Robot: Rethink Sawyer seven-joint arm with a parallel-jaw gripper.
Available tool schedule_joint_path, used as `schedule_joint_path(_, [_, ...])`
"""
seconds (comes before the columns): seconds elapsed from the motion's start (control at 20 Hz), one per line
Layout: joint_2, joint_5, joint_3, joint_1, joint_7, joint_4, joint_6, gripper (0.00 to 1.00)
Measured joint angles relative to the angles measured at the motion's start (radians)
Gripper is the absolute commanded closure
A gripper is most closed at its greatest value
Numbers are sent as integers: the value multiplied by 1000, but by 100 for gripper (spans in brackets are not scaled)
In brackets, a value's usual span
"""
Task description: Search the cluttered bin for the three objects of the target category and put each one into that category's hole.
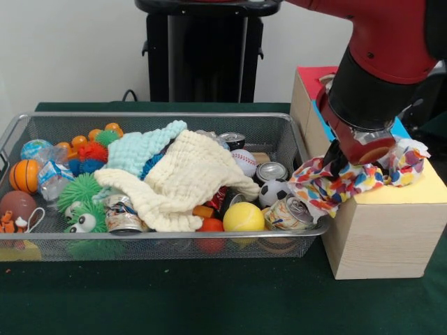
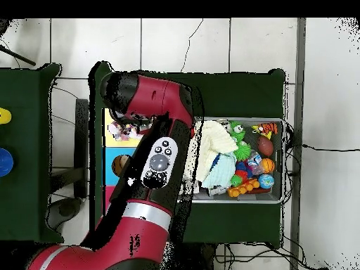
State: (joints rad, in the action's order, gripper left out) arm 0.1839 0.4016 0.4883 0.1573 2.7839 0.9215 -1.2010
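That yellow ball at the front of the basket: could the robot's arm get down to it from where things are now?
Probably yes: the yellow ball lies uncovered on top, open from above. But the gripper sits over the wooden box with the spotted cloth.

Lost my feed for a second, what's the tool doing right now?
Tool: its tips are hidden, so open or closed cannot be told; it sits down in the spotted cloth, which drapes from the wooden box toward the bin.

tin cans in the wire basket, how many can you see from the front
4: one silver tin can at the back, one beside the soccer ball, one on its side at the front-right rim, one under the cream cloth's edge. More may be hidden.
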Motion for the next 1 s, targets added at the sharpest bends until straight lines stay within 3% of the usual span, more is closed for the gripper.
schedule_joint_path(0.2, [9,0,2,4,0,10,-4,100])
schedule_joint_path(0.6, [47,0,32,29,0,8,-116,100])
schedule_joint_path(1.0, [53,13,62,45,10,-52,-230,100])
